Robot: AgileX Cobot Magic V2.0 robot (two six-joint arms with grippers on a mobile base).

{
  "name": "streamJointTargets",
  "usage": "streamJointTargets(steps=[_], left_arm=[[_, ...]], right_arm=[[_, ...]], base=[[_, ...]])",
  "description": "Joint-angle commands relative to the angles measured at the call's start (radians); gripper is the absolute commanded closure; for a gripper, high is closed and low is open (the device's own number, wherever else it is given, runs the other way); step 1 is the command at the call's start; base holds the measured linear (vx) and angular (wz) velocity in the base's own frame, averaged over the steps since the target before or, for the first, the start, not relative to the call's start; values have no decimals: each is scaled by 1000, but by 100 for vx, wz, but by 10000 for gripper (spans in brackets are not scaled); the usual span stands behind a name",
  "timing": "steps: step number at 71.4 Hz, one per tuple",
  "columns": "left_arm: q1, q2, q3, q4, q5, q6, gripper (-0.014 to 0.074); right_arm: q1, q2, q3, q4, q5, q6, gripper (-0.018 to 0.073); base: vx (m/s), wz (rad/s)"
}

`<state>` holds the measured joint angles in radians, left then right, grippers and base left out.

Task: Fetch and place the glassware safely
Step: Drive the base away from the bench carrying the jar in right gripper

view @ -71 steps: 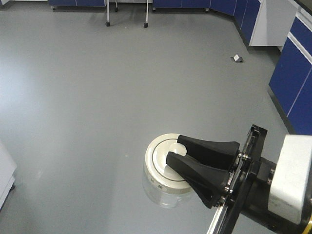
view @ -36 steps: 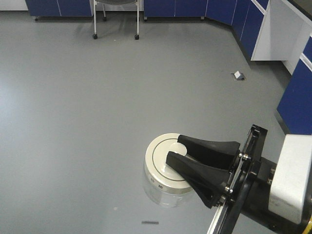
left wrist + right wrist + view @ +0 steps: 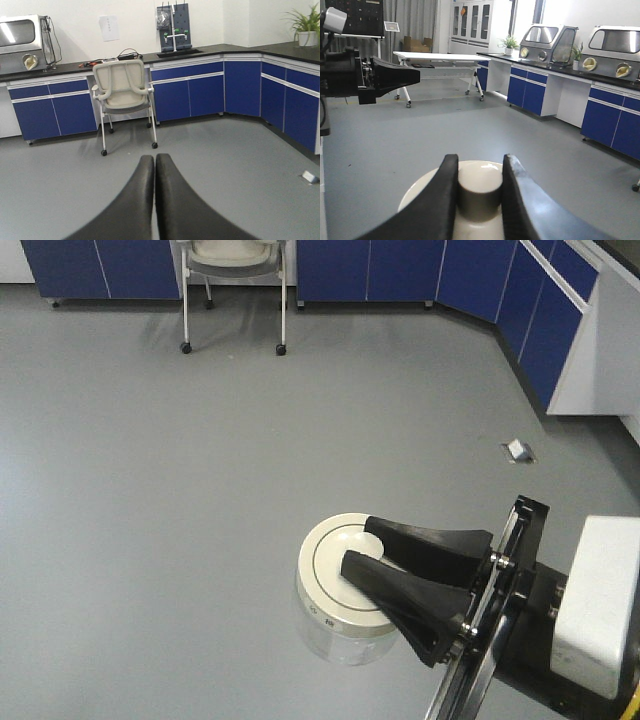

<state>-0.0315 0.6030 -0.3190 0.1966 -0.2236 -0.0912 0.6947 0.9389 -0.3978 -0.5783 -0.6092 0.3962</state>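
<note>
I work in a laboratory: my left wrist view shows blue base cabinets (image 3: pixel 190 95) under black counters (image 3: pixel 240 48) from ten to two o'clock, a pegboard drying rack (image 3: pixel 172 25) at twelve; my right wrist view shows glove boxes (image 3: pixel 545 42) at one.

One jar (image 3: pixel 322 575), two end effectors (image 3: pixel 357 542) (image 3: pixel 154 159), one chair (image 3: pixel 122 90).

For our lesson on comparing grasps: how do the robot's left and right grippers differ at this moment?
The right gripper is shut on the knob on the lid of the glass jar; the left gripper is shut on nothing. The right gripper's fingers are held apart by the knob; the left gripper's fingers touch along their length. Both have black, tapered fingers.
</note>
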Motion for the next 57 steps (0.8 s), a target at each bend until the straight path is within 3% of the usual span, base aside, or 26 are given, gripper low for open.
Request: streamJointTargets(steps=[1, 57], left_arm=[[-4, 1, -28, -8, -71, -8, 603], [-4, 1, -28, -8, -71, -8, 603]], right_arm=[[-1, -15, -32, 25, -91, -2, 563], [-1, -15, -32, 25, -91, -2, 563]], base=[[72, 6], [72, -1]])
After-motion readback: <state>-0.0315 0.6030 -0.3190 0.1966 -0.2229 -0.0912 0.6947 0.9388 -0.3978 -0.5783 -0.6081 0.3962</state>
